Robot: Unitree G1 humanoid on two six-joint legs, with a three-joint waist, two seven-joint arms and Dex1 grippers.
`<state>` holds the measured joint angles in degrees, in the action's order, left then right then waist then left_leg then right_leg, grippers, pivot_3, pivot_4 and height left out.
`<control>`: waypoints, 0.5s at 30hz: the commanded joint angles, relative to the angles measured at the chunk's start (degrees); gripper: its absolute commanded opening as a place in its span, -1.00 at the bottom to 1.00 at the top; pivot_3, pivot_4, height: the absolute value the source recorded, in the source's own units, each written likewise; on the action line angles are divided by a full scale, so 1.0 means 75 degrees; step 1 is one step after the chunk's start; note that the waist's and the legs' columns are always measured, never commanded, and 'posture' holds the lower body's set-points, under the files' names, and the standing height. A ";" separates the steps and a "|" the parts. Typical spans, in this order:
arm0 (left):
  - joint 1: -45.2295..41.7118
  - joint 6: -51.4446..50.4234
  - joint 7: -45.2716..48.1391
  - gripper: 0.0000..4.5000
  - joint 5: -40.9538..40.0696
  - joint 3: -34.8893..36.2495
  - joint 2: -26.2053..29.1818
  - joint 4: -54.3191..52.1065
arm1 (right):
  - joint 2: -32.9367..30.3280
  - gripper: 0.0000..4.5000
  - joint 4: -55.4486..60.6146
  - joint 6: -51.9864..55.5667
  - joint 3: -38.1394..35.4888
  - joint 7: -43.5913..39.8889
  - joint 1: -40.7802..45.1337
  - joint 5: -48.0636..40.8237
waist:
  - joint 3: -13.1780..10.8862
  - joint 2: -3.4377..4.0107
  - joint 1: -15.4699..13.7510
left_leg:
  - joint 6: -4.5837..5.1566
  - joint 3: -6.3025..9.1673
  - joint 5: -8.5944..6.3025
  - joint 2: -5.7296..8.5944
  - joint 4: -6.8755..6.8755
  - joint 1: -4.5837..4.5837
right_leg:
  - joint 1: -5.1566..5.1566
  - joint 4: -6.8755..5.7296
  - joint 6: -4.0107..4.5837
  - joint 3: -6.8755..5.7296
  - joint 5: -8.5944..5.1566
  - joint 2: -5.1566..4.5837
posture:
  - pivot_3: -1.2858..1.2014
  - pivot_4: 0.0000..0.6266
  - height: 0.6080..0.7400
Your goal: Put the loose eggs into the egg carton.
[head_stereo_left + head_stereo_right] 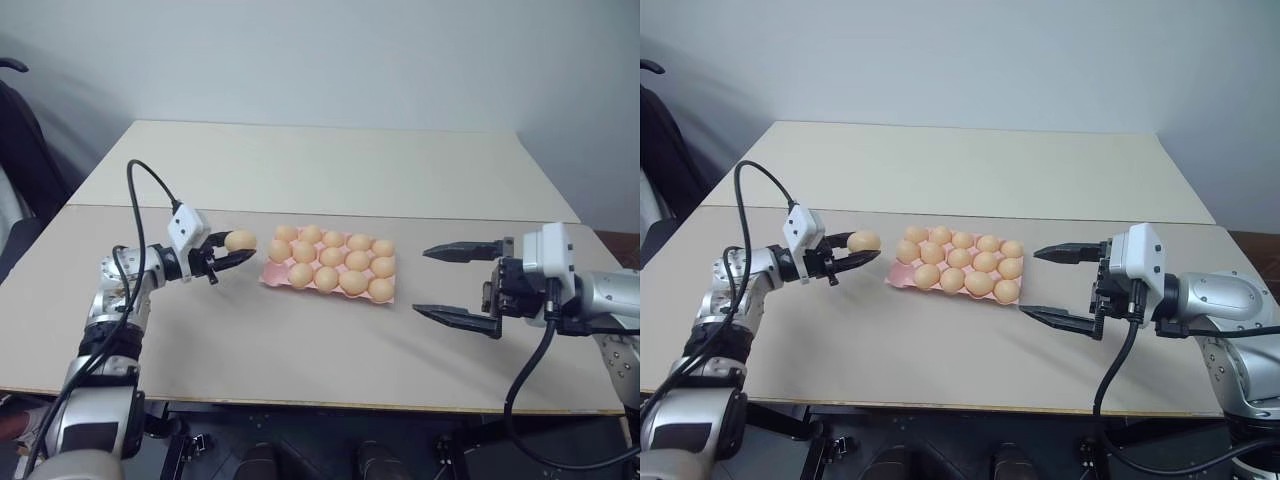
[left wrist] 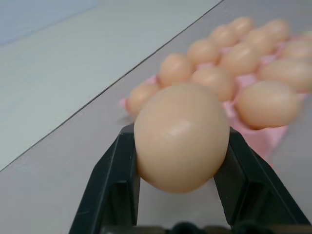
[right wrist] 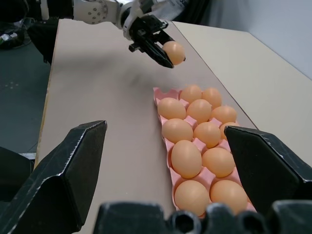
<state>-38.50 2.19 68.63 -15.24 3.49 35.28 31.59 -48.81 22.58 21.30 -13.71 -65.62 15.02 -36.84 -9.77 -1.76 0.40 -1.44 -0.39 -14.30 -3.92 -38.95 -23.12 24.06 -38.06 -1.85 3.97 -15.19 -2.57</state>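
My left gripper point(image 1: 239, 247) is shut on one loose egg point(image 1: 240, 240), tan-orange, held in the air above the table just left of the egg carton point(image 1: 271, 277). The same egg point(image 2: 181, 136) sits squeezed between both black fingers in the left wrist view. The carton is a flat pink tray holding several eggs point(image 1: 331, 256); its front-left corner cup point(image 3: 163, 92) is bare. My right gripper point(image 1: 420, 281) hovers right of the carton, pointing toward it, open wide with nothing between its fingers.
The carton lies on the nearer beige table point(image 1: 300, 350), which meets a second table point(image 1: 330, 160) at a seam behind the carton. A dark chair point(image 1: 20, 140) stands beyond the left side. The near table edge point(image 1: 300, 402) runs along the front.
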 commanded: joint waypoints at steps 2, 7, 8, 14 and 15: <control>0.0175 -0.0248 -0.0195 -0.15 -0.0029 -0.0209 -0.0261 -0.0835 | 0.0011 1.00 0.0095 -0.0145 -0.0054 0.0023 0.0181 -0.0100 | 0.0000 0.0000 -0.0016 | 0.0000 0.0001 0.0000 0.0000 0.0000 -0.0001 | 0.0001 0.0001 0.0000 0.0000 0.0000 0.0000 | 0.03 -0.52 1.00; 0.0070 -0.0275 -0.0648 -0.15 0.0376 -0.0509 -0.0543 -0.0491 | 0.0004 1.00 0.0174 -0.0120 -0.0098 0.0067 0.0136 -0.0127 | 0.0000 0.0000 -0.0022 | 0.0001 0.0003 0.0000 0.0001 -0.0002 -0.0004 | 0.0003 0.0002 0.0000 0.0000 0.0000 0.0001 | 0.03 -0.52 1.00; -0.0004 -0.0337 -0.0775 -0.15 0.0443 -0.0527 -0.0594 -0.0373 | -0.0001 1.00 0.0203 -0.0110 -0.0116 0.0085 0.0111 -0.0133 | 0.0000 -0.0001 -0.0017 | 0.0001 0.0004 0.0000 0.0002 -0.0002 -0.0003 | 0.0002 0.0002 0.0000 0.0000 0.0000 0.0001 | 0.03 -0.52 1.00; -0.0126 -0.0386 -0.0738 0.80 0.0522 -0.0610 -0.0622 -0.0255 | -0.0039 1.00 0.0335 -0.0088 -0.0235 0.0189 -0.0042 -0.0174 | 0.0000 -0.0001 0.0018 | 0.0001 0.0004 0.0000 0.0001 -0.0001 -0.0004 | 0.0004 0.0001 0.0000 0.0001 0.0000 0.0001 | 0.03 -0.52 1.00; -0.0125 -0.0382 -0.0735 0.92 0.0516 -0.0597 -0.0613 -0.0273 | -0.0041 1.00 0.0342 -0.0087 -0.0245 0.0198 -0.0054 -0.0181 | 0.0000 -0.0001 0.0017 | 0.0001 0.0004 0.0000 0.0001 -0.0002 -0.0005 | 0.0004 0.0002 0.0000 0.0001 0.0000 0.0001 | 0.03 -0.52 1.00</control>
<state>-38.22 -1.31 62.76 -11.16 -1.25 30.26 30.91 -48.76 23.15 21.30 -13.51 -64.52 14.60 -36.90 -9.77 -1.76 0.53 -1.44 -0.36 -14.30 -3.91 -38.96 -23.15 24.09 -38.05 -1.85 3.97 -15.18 -2.57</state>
